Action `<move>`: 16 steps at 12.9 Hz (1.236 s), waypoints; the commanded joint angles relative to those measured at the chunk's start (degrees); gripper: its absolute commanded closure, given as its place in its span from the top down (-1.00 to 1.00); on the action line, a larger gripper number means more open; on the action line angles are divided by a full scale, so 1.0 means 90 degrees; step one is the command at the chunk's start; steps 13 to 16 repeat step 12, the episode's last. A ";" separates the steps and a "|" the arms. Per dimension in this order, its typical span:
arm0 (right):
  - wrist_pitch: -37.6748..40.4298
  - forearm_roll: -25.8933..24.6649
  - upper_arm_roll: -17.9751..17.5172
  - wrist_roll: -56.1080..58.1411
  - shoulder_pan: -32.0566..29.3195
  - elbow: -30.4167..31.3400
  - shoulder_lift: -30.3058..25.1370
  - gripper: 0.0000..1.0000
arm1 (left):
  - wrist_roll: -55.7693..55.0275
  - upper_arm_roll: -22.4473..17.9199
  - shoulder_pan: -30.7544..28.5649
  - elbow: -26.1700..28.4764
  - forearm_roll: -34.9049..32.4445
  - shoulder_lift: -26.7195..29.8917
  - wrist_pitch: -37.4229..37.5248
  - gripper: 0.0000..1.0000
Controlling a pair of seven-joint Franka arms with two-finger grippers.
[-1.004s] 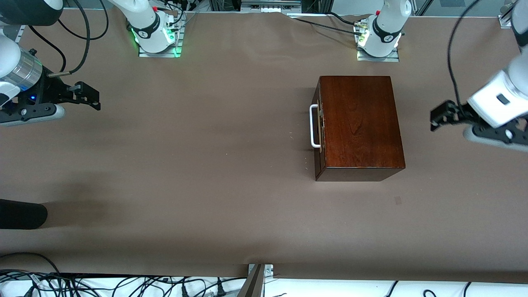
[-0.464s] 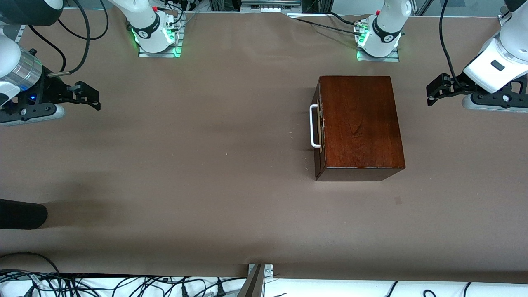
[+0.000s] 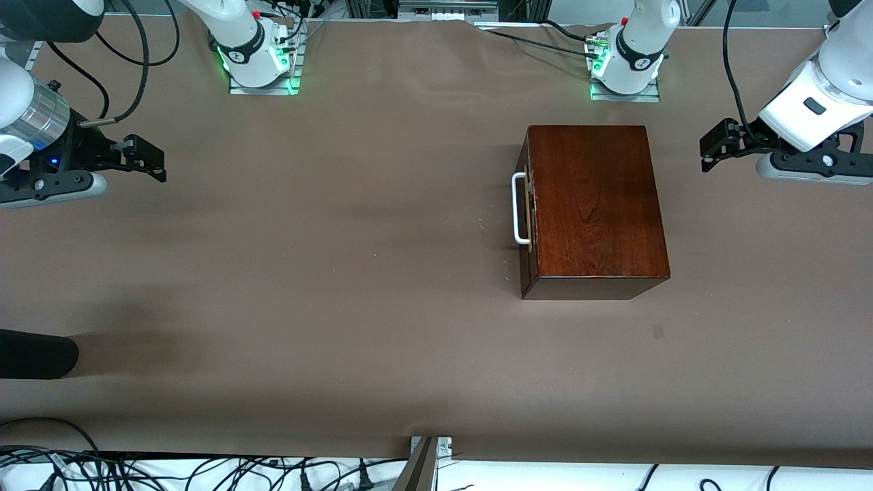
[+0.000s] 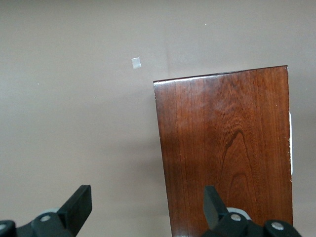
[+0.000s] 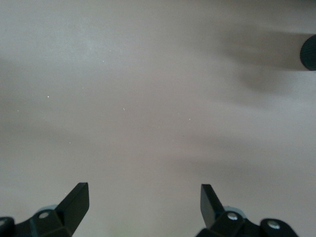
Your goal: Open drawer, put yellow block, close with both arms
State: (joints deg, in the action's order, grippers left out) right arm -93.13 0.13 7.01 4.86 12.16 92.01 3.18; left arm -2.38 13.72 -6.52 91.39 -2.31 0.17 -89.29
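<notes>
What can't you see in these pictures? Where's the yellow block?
- Yellow block: in no view.
- Drawer inside: hidden, it's closed in the box.
- Handle: mostly hidden behind the box in the left wrist view.
- Black thing at the front view's edge: cut off, can't tell what.

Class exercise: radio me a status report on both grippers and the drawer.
Left gripper open, over bare table beside the wooden box. Right gripper open, waiting at its table end. Drawer shut, handle unobstructed. No yellow block visible.

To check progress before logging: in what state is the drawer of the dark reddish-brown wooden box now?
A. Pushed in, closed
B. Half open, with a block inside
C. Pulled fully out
A: the drawer sits flush with the dark reddish-brown wooden box, its white U-shaped handle close against the front.
</notes>
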 commanded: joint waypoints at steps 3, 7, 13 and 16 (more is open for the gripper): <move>0.0026 -0.0053 -0.0046 0.0016 -0.0013 0.0040 -0.0109 1.00 | 0.0011 -0.1349 0.1066 0.0050 0.0090 0.0098 0.0067 1.00; 0.0035 -0.0053 -0.0046 0.0016 -0.0013 0.0040 -0.0109 1.00 | -0.0009 -0.1359 0.1086 0.0021 0.0071 0.0079 0.0087 1.00; 0.0045 -0.0053 -0.0046 0.0016 -0.0013 0.0040 -0.0119 1.00 | 0.0206 -0.1564 0.1301 0.0021 0.0061 0.0079 0.0106 1.00; 0.0045 -0.0053 -0.0046 0.0016 -0.0013 0.0040 -0.0119 1.00 | 0.0206 -0.1564 0.1301 0.0021 0.0061 0.0079 0.0106 1.00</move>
